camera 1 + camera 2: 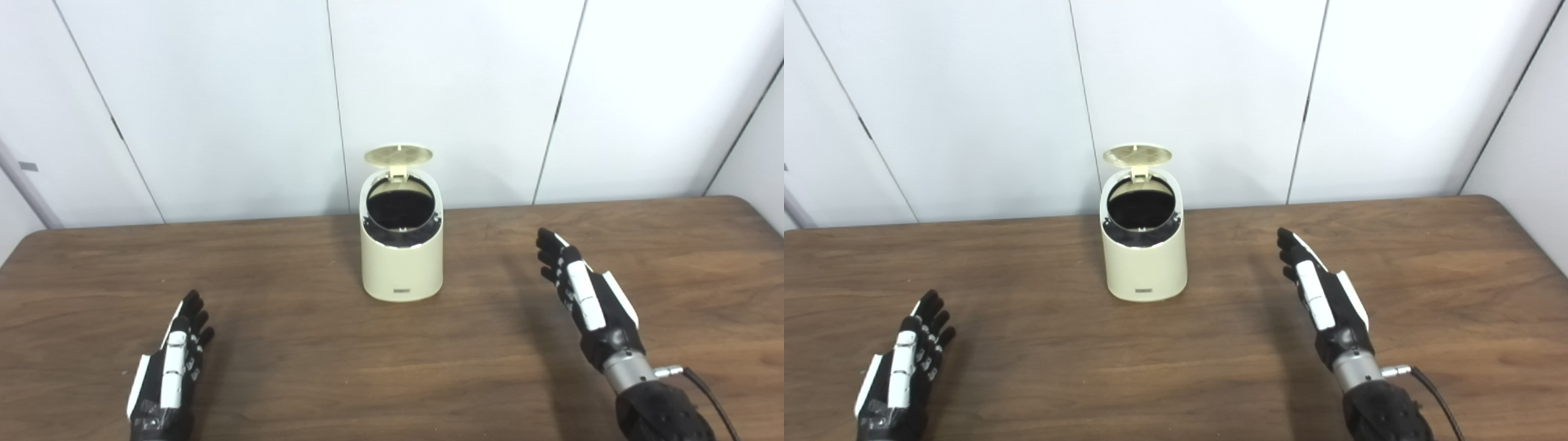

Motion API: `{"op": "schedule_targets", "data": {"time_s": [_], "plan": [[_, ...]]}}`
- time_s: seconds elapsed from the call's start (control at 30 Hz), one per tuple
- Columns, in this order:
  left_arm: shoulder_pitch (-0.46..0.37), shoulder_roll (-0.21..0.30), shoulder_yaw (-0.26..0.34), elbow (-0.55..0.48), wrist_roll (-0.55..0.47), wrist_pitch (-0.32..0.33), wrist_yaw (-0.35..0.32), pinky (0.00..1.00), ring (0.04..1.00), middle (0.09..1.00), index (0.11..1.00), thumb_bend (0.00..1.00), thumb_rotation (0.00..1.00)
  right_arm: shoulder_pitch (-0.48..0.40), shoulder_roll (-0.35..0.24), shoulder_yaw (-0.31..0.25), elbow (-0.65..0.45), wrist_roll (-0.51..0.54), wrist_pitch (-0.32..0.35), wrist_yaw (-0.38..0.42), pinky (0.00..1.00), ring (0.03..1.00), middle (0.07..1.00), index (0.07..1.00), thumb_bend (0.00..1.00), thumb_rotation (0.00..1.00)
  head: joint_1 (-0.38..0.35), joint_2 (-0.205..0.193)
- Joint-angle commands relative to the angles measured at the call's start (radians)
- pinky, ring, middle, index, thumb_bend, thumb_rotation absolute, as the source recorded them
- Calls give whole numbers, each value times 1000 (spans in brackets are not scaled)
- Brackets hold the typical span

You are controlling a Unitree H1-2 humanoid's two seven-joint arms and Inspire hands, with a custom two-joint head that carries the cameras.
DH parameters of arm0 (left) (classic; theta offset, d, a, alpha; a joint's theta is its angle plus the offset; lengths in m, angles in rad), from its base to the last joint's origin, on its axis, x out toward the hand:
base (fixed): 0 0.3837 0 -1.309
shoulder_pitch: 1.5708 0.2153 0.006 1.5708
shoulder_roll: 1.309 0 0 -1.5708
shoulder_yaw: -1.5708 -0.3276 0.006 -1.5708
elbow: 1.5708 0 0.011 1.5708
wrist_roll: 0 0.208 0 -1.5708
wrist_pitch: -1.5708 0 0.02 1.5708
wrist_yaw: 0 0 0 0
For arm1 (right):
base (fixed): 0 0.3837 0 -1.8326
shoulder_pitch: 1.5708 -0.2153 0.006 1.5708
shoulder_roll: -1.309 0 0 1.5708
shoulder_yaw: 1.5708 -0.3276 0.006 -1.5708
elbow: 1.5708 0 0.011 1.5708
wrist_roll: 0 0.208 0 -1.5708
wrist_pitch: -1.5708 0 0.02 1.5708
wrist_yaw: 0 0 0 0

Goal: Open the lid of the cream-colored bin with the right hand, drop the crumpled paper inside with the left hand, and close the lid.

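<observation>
Both hands bare, bin open mid-table.

Fingers of left hand (pixel 168 367) straight and slightly spread, holding nothing, low over the near left of the table (pixel 294 355). Fingers of right hand (pixel 582 294) likewise extended and apart, empty, raised above the wood, well to the right of the bin (pixel 401 263) and apart from it. Bin upright near the far edge, lid (pixel 398 155) tipped up and back on its hinge, dark mouth exposed. Paper nowhere visible; cannot tell whether inside. White wall panels (pixel 459 92) behind.
</observation>
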Motion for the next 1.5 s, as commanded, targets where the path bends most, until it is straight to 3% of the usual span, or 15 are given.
{"op": "schedule_targets", "data": {"time_s": [0.0,0.57,0.8,0.97,1.47], "plan": [[-16,6,-3,10,-2,-36,-3,1000,1000,1000,1000,485,953,-59,-9,8,-32,-22,-9,8,936,944,931,900,627,1000,-1,-3],[-3,-11,-11,16,-3,-40,2,1000,1000,1000,1000,453,962,-229,-53,67,48,-153,-44,46,883,940,950,912,623,1000,18,-74],[2,-20,-17,17,-2,-39,7,1000,1000,1000,1000,468,980,-290,-62,84,42,-196,-9,61,878,941,948,917,618,1000,35,-95],[6,-25,-20,18,-5,-40,7,1000,1000,1000,1000,475,985,-326,-62,87,68,-213,-23,60,881,939,941,926,595,1000,38,-108],[14,-34,-33,49,2,-77,6,1000,1000,1000,1000,395,1000,-422,-74,123,115,-312,-19,63,817,911,920,881,590,1000,57,-157]]}}
